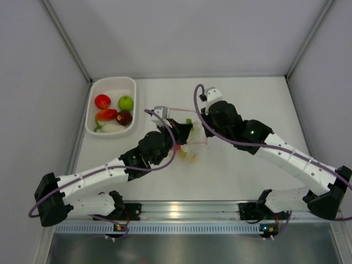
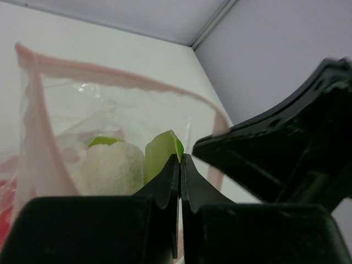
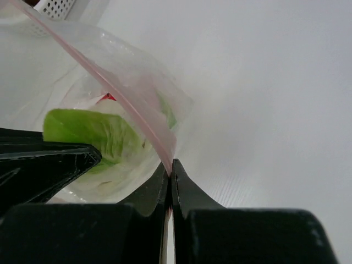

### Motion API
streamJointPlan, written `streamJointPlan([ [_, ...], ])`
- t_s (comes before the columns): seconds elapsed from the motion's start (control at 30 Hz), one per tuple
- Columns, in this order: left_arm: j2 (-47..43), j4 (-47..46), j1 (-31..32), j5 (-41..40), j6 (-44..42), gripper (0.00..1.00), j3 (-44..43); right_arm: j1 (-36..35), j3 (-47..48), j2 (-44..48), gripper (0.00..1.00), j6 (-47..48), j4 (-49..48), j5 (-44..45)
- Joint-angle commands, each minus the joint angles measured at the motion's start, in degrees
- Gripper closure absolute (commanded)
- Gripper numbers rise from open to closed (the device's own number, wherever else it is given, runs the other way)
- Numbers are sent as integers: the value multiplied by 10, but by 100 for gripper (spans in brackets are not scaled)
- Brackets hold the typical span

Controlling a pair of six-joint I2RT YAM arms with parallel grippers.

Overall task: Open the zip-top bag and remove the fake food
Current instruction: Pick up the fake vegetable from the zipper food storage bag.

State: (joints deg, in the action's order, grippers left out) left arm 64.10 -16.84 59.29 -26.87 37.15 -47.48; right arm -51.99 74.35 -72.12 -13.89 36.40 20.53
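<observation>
**The zip-top bag [image 2: 110, 104] is held by its pink zip strip [image 3: 132, 120]**

The right gripper [image 3: 169, 168] is squeezed tight on the zip strip, which is pinched right at its tips. The left gripper [image 2: 180, 159] is squeezed tight too. A green leaf [image 2: 162, 151] is seen just past its tips, but whether the leaf is pinched cannot be told. A white radish [image 2: 113, 168] is seen inside the bag, just left of those tips.

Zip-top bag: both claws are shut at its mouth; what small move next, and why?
Probably ease the claws slightly apart. The right claw pinches the pink zip strip, the left claw seems shut on the opposite lip of the zip-top bag, and the white radish sits inside; a wider mouth would free it.
</observation>
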Motion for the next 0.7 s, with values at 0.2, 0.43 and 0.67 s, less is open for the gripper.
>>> streamJointPlan([
  [0.2, -20, -47, -13, 35, -18, 100, -2, 14, 39, -4, 100, 6, -20, -15],
  [0.43, 8, -35, -14, 67, -60, 100, -86, -7, 58, -23, 100, -2, -17, -15],
  [0.67, 43, 7, -14, 68, -77, 100, -141, -30, 60, -15, 100, -12, -26, -6],
])
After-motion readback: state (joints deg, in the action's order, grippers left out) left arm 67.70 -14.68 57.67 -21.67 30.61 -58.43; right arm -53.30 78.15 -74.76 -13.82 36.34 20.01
